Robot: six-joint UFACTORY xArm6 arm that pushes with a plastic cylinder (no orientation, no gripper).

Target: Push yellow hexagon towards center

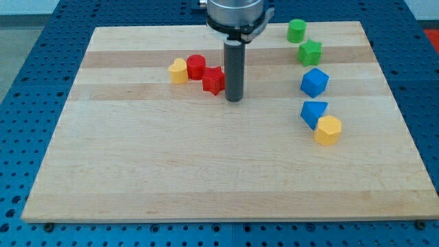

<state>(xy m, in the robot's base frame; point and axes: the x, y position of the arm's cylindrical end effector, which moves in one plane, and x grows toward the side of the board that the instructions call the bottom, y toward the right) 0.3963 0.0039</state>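
Nearest the camera lies the bare front stretch of the wooden surface point(206, 185), a pale board resting on a blue perforated base point(20, 82). Taking the yellow hexagon point(328, 130) as the landmark, it sits toward the view's right side of the surface, well away from the middle. Touching it on its upper left is a blue block point(313, 112) of wedge-like shape. Farther toward the view's top from the yellow hexagon stands a blue cube-like block point(314, 81), then a green star-shaped block point(310, 52), and beyond that a green cylinder point(296, 30) near the far edge.

Well to the left of the yellow hexagon, and higher in the view, my tip point(234, 99) rests on the surface at the foot of the dark rod, with the arm's grey housing point(236, 14) above it. The end effector is only this plain rod, with nothing to open or close and holding nothing. Just left of my tip, apparently touching the rod, is a red star-shaped block point(214, 80). Beside that, farther left, come a red cylinder point(196, 66) and a yellow heart-shaped block point(178, 71), set close together. My tip is well apart from the yellow hexagon.
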